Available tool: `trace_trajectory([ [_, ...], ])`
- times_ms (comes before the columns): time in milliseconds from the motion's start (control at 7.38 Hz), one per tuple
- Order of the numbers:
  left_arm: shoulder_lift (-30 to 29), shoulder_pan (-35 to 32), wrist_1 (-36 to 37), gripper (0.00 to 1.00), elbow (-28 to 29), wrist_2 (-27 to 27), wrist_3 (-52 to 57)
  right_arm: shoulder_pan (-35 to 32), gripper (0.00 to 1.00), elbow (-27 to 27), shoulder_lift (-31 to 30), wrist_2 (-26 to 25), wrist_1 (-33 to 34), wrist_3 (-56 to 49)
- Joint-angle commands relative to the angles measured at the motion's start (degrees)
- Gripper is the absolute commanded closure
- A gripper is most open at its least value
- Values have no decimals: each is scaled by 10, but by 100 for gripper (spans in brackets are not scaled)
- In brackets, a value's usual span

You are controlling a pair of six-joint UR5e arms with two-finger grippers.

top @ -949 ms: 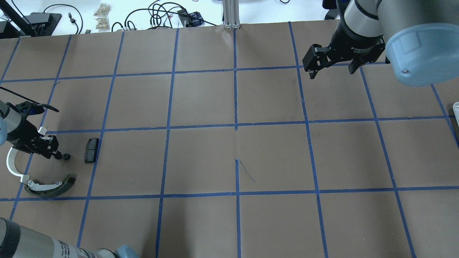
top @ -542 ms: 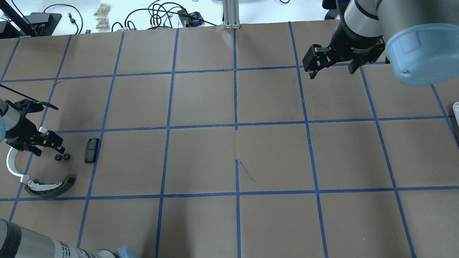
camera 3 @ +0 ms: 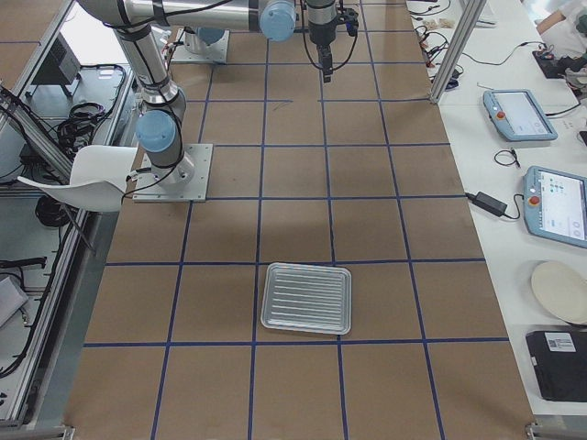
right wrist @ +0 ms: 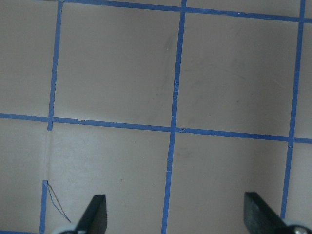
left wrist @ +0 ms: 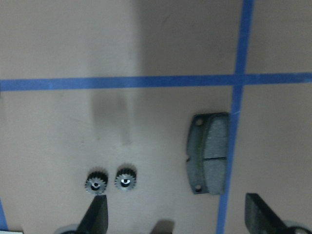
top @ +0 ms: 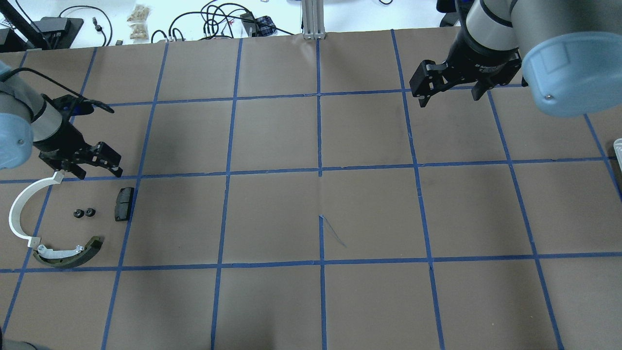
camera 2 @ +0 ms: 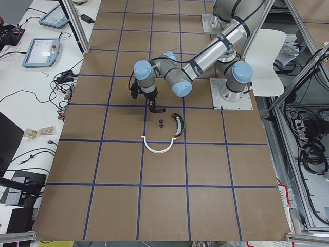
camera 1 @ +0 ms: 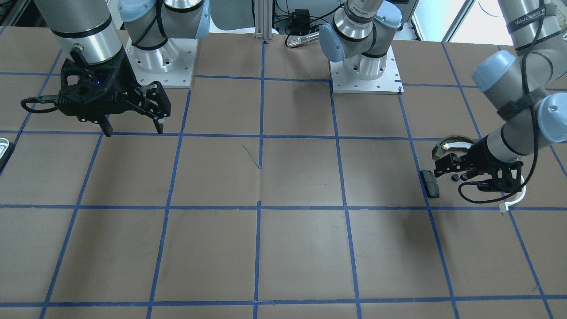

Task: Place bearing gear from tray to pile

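Observation:
Two small black bearing gears (top: 77, 213) (top: 90, 212) lie side by side on the brown paper, inside the pile. Around them are the black pad (top: 124, 204), the white half-ring arc (top: 19, 209) and the olive-and-white shoe (top: 68, 255). My left gripper (top: 98, 170) hangs open and empty just beyond the gears. The left wrist view looks down on both gears (left wrist: 96, 184) (left wrist: 125, 180) and the pad (left wrist: 208, 153). My right gripper (top: 449, 95) is open and empty over bare paper at the far right. The tray (camera 3: 306, 298) lies flat with nothing in it.
Only a sliver of the tray (top: 618, 148) shows at the right edge of the overhead view. Cables and small bags (top: 138, 22) lie on the white bench past the far table edge. Blue tape lines grid the brown paper.
My left gripper has lifted off and pulled back toward the far side. A second gear now lies beside the first. The right arm has not moved.

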State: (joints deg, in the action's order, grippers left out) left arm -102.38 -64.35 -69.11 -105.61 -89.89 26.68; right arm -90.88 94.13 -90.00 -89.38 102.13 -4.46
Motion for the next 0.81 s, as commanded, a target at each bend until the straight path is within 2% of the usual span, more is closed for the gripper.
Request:
trace_trajectory([
  [0, 55, -81, -43, 0, 8, 14, -105, 0, 0, 0, 0, 0, 0, 1],
  [136, 82, -116, -88, 0, 23, 13, -122, 0, 0, -1, 0, 0, 1, 1],
  [407, 132, -204, -117, 0, 35, 10, -139, 0, 0, 0, 0, 0, 0, 1],
  [678, 163, -236, -167, 0, 37, 9, -141, 0, 0, -1, 0, 0, 1, 2],
])
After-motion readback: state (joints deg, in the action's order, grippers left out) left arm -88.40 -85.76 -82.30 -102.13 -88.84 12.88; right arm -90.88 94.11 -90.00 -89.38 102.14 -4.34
